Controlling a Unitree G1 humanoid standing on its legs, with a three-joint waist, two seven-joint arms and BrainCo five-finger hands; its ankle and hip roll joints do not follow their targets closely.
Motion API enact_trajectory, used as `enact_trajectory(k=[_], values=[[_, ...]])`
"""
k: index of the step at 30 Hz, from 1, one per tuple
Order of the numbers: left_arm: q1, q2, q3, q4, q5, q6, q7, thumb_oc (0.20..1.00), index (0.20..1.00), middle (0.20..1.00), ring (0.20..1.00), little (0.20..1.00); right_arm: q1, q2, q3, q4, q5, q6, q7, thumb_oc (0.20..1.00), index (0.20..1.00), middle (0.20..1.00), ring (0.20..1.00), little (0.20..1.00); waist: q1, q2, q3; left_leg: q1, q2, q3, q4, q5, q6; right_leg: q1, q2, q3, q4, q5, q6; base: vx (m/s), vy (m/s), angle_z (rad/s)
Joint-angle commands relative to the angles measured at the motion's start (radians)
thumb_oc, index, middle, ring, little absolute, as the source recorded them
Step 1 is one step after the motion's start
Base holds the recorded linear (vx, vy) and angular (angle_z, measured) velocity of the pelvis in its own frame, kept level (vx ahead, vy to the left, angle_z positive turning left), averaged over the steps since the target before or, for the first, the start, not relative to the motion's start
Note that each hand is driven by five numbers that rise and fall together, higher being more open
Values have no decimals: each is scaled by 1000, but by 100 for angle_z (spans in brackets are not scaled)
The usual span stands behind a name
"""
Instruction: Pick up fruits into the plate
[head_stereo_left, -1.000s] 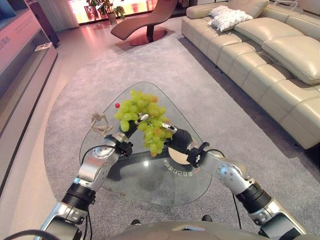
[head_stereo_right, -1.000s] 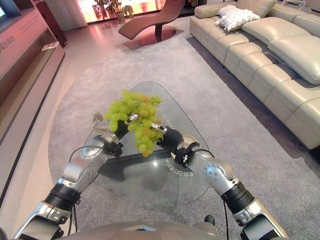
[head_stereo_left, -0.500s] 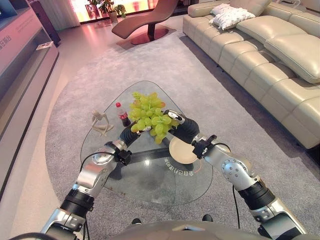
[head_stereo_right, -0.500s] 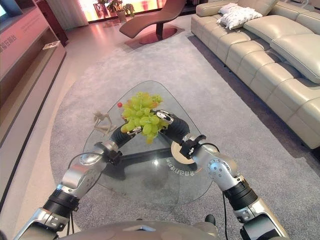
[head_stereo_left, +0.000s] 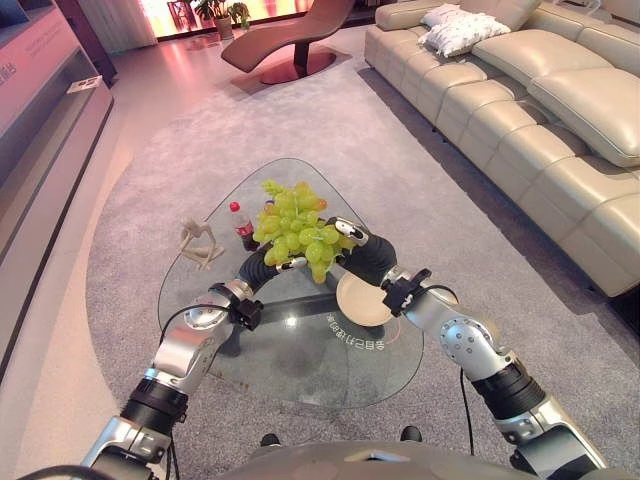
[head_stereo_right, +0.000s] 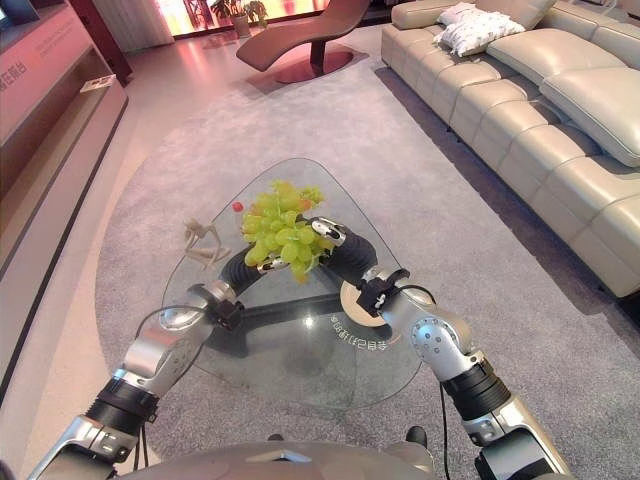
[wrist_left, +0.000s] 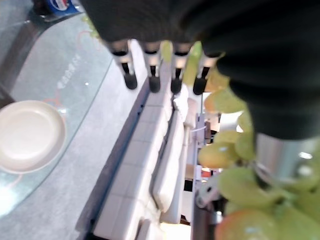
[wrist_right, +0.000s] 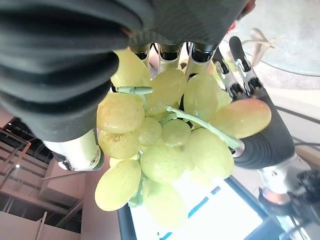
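Between the two hands, above the glass table, hangs a bunch of green grapes — it is lifted clear of the glass. The right hand holds the bunch from the right side; in the right wrist view its fingers and thumb are curled round the grapes, which press against the palm. The left hand is under the left side of the bunch. In the left wrist view its fingers are straight and spread a little, and the grapes lie beside its thumb; the hand supports the bunch and does not pinch it.

Just below the right hand, on the glass, lies a round cream plate with nothing on it. Beyond the left hand stands a small dark bottle with a red cap, and further to the left of that hand — a pale figurine. To the right of the right hand, well apart from the table, stands a long beige sofa on the grey carpet.
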Motion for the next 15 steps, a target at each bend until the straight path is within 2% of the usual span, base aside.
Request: enact_trajectory(k=[1, 6, 9, 15], values=[[-81, 48, 15, -36, 27, -98, 26, 200, 200, 200, 200, 200, -89, 99, -22, -124, 25, -54, 68, 200, 200, 200, 200, 200, -4, -43, 10, -10, 1, -42, 34, -48, 24, 35, -27, 11, 65, -66, -17, 0, -9, 3], [-82, 56, 15, -46, 67, -98, 36, 200, 200, 200, 200, 200, -85, 98, -20, -123, 25, -71, 63, 200, 200, 200, 200, 200, -4, -44, 8, -8, 2, -43, 33, -46, 23, 40, -26, 11, 61, -65, -17, 0, 0, 0], [-87, 65, 17, -52, 76, -121, 52, 200, 200, 200, 200, 200, -88, 96, -26, -127, 16, -74, 69, 200, 200, 200, 200, 200, -4, -45, 8, -7, 2, -43, 31, -46, 22, 40, -24, 12, 62, -66, -16, 0, 0, 0], [-85, 28, 26, -93, -132, -85, -14, 200, 200, 200, 200, 200, -76, 93, -29, -121, 1, -50, 89, 200, 200, 200, 200, 200, -2, -46, 9, -12, 4, -48, 37, -45, 21, 40, -25, 8, 67, -70, -19, 0, 0, 0]])
